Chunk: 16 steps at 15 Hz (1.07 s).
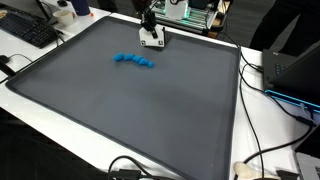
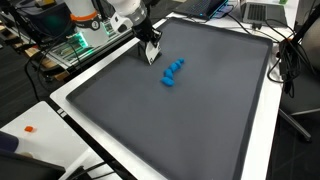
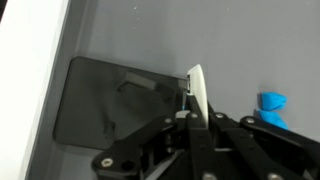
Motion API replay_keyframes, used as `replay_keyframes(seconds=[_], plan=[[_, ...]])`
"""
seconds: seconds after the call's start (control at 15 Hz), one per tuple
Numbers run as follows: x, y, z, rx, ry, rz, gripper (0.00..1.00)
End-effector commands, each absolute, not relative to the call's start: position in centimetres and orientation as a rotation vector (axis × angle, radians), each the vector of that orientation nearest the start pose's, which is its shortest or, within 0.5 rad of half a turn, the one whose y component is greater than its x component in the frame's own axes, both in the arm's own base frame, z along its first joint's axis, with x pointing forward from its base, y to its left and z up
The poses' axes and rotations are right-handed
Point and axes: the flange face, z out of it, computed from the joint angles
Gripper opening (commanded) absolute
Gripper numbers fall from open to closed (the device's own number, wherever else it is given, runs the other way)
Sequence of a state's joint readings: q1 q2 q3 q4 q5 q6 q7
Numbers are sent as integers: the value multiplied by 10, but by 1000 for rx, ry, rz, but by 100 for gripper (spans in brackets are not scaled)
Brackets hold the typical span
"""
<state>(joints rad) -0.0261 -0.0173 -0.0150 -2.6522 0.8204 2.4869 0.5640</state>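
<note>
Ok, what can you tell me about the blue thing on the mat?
The blue thing is a short, slightly curved row of bright blue lumps, plastic-looking, lying flat on the dark grey mat toward one edge. Only the mat touches it; the gripper stands beside it, apart. Finer detail is too small to tell.

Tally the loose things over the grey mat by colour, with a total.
Blue: 1, the lumpy blue string.
White: 1, the flat white piece pinched in the fingers.
Black: 1, the flat piece by the gripper.
Total: 3.
</note>
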Motion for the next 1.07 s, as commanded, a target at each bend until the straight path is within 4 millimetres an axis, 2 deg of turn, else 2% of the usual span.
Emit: replay_keyframes(seconds=[0.0, 0.27, 0.73, 1.0], plan=[[403, -24, 221, -2167, 1682, 372, 1], [402, -25, 218, -2166, 1687, 390, 1], [400, -35, 226, -2172, 1694, 393, 1], [402, -29, 221, -2186, 1673, 426, 1]])
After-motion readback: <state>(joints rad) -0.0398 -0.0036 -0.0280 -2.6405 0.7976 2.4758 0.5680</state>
